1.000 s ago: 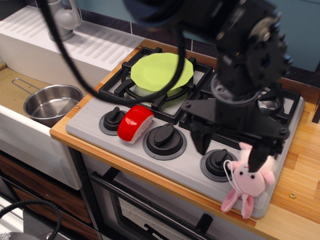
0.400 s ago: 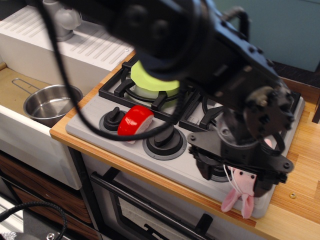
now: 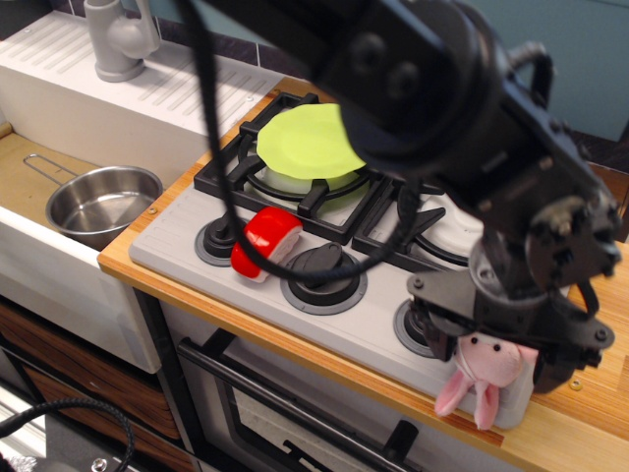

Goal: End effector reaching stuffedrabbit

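Observation:
The stuffedrabbit (image 3: 484, 366) is a small pink plush with a pale head and floppy ears. It sits at the front right corner of the grey toy stove (image 3: 177, 246), with its ears hanging over the edge. The black end effector (image 3: 491, 346) is right on top of it. The two dark prong fingers (image 3: 429, 324) stand apart, one on each side of the rabbit's head. The jaws are open and not closed on the plush. The bulky arm and its cables hide the right burner and part of the right knob.
A red-and-white rounded toy (image 3: 264, 243) lies between two stove knobs. A lime green plate (image 3: 307, 143) sits on the back left burner. A steel pot (image 3: 101, 204) stands in the sink at left, with a grey faucet (image 3: 118, 39) behind it. The wooden counter edge (image 3: 580, 413) is at right.
The gripper has come down and moved right, from above the stove's right knobs to straddling the rabbit's head. The rabbit has not moved.

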Controlling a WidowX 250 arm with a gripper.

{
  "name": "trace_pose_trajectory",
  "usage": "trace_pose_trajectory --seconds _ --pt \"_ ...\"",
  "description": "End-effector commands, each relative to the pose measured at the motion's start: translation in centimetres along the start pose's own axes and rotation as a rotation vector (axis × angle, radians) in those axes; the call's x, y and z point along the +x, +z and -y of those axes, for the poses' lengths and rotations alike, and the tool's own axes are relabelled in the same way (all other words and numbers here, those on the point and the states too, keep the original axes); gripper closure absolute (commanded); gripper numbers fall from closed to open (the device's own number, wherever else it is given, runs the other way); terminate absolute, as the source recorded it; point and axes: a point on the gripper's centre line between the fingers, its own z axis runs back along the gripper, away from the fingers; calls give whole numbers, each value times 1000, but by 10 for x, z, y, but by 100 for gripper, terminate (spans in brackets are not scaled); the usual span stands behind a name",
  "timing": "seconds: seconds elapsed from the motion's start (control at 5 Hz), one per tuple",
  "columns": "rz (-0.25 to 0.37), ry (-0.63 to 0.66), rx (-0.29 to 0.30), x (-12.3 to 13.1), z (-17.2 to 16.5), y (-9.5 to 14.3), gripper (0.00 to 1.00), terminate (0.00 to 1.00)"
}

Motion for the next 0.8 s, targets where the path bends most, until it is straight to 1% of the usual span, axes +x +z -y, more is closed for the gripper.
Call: trace_pose_trajectory --seconds 0.0,0.2,0.4,0.6 --pt "53 -13 -47 10 13 -7 0 0" --pt "51 -31 -58 10 10 -11 0 0" --pt "43 -63 -70 11 4 -8 0 0" --pt "43 -63 -70 11 4 -8 0 100"
